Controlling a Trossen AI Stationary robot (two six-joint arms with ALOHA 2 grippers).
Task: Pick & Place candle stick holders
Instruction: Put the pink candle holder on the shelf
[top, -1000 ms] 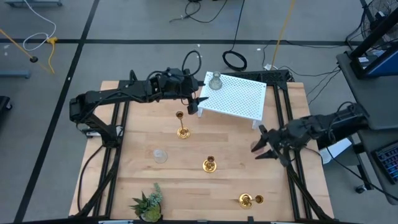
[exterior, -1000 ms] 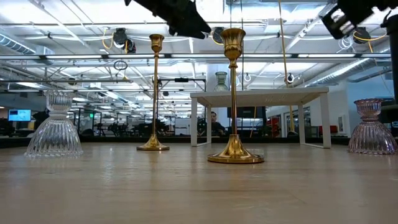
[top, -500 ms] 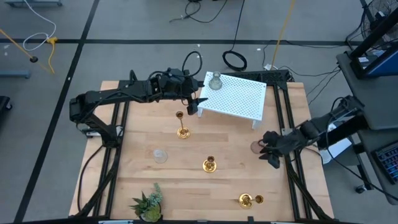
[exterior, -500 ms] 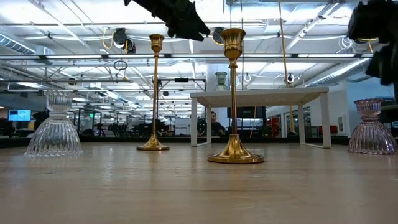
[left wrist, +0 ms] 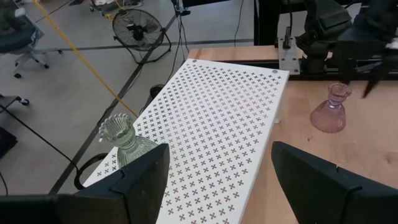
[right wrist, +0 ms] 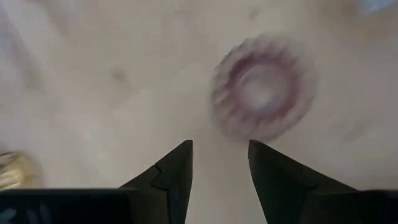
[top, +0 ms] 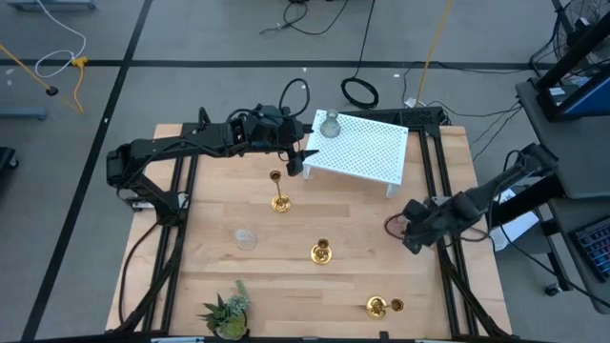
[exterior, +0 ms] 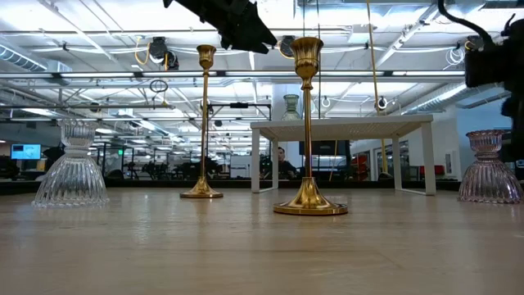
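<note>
Over the last second the right gripper (top: 408, 232) has been swung in from the open table toward the small pink ribbed glass candle stick holder (top: 394, 225) and has been brought down above it. The right wrist view shows the holder (right wrist: 263, 86) directly ahead of the fingertips (right wrist: 180, 163), seen from above as a round fluted ring. The jaws are held partly apart and nothing is gripped between them. This is judged to be the approach to a grasp; the pick itself is not yet made.

The left gripper (top: 303, 158) has not been moved. It is held with its fingers partly spread and empty at the near edge of the white perforated rack (top: 367, 148). On the rack, beyond the fingers, a grey-green glass holder (left wrist: 124, 138) is already placed.

The pink holder is translucent, with a flared ribbed skirt and a narrow cup on top, and stands upright on the wooden table (top: 210, 210) just beside the rack's leg. A ribbed, tapered glass surface is judged likely to slip unless the jaws are closed squarely across the neck.

Two tall gold holders (exterior: 309, 123) are left standing nearer the table's middle.
</note>
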